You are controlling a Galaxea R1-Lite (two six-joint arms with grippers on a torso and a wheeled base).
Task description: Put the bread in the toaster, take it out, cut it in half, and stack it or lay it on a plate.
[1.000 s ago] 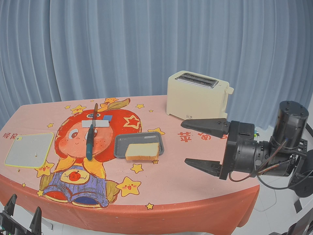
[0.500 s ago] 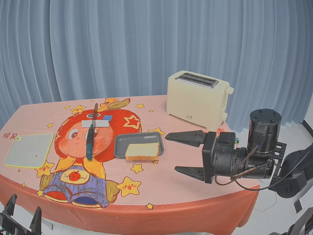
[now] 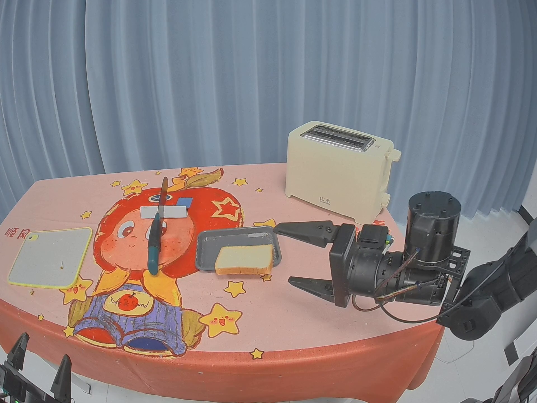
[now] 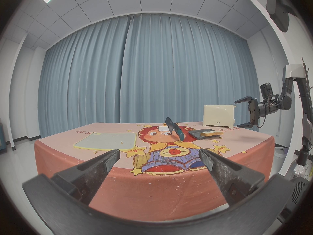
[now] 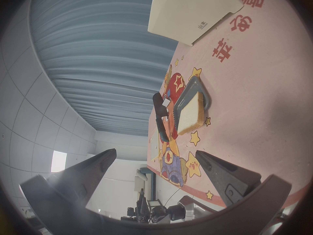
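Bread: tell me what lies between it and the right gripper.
Nothing stands between: in the head view only the tray's right rim separates the bread from the open right gripper; the right wrist view shows bare tablecloth.

Matt printed cloth covers the counter (image 3: 313, 320). Ahead of the matt black jaws of the right gripper (image 3: 283, 254): porous bread (image 3: 244, 258) and a dull grey tray (image 3: 224, 240) (plastic or metal, unclear). Beside them, the toaster (image 3: 335, 174) is smooth cream plastic with metal slots.

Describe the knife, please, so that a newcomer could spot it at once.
On the pink cloth-covered table, find the printed red apple face between the pale cutting board and the grey rectangular tray. The knife lies across it: the only long, thin thing, with teal handle and dark blade.
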